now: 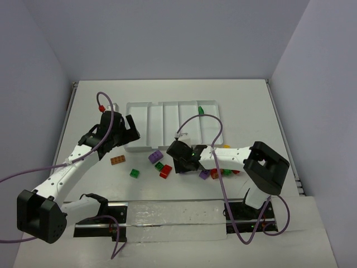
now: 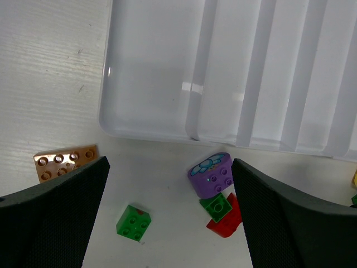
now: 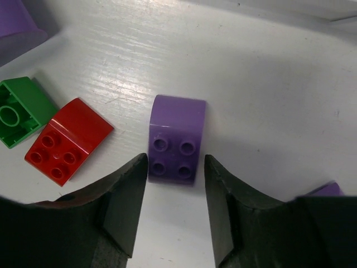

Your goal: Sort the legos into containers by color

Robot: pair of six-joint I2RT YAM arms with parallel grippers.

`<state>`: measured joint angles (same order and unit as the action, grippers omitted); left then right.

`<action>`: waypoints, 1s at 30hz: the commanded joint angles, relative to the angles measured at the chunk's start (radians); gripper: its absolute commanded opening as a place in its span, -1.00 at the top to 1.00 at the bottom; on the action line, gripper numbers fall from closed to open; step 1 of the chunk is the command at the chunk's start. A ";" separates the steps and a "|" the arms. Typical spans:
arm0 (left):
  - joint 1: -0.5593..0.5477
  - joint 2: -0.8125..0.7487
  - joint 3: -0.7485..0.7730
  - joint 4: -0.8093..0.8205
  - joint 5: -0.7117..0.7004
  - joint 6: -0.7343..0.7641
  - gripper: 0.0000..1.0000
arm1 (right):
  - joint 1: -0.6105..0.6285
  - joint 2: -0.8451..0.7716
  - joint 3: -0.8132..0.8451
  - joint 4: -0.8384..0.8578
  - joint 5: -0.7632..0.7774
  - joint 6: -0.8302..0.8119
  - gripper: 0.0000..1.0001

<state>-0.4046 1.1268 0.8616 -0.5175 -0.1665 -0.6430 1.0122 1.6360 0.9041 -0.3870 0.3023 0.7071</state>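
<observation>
The white tray [image 1: 146, 118] lies at the back centre; one green brick [image 1: 200, 110] sits in its right compartment. My right gripper [image 3: 175, 162] is open, low over the table, its fingertips either side of the near end of a purple brick [image 3: 177, 137], with thin gaps showing. In the top view this gripper [image 1: 181, 162] covers that brick. My left gripper [image 2: 170, 212] is wide open and empty above the table by the tray's near edge [image 2: 167, 125]. A green brick [image 2: 134, 223], a purple flower brick [image 2: 212, 174], a green one [image 2: 216, 205] and a red one [image 2: 226, 223] lie below it.
An orange-brown brick [image 1: 117, 160] lies left of the loose green one [image 1: 134, 173]. A cluster of purple [image 1: 204, 174], orange-red [image 1: 215, 173], green [image 1: 226, 172] and yellow [image 1: 226, 146] bricks lies around the right arm. A green [image 3: 19, 111] and a red brick [image 3: 68, 139] lie left of the right gripper.
</observation>
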 commanded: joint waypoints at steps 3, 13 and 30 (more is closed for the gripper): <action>-0.003 -0.029 0.011 0.030 0.002 0.010 -0.99 | 0.005 -0.012 0.054 -0.016 0.048 -0.033 0.23; -0.003 -0.051 0.011 0.022 -0.005 0.000 -0.99 | -0.015 -0.175 0.189 -0.108 0.116 -0.161 0.77; -0.003 -0.087 0.043 -0.009 -0.011 -0.012 -0.99 | -0.391 0.109 0.503 -0.015 0.050 -0.302 0.73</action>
<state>-0.4042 1.0665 0.8618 -0.5217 -0.1679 -0.6476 0.6710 1.6473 1.2857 -0.4435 0.3536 0.4526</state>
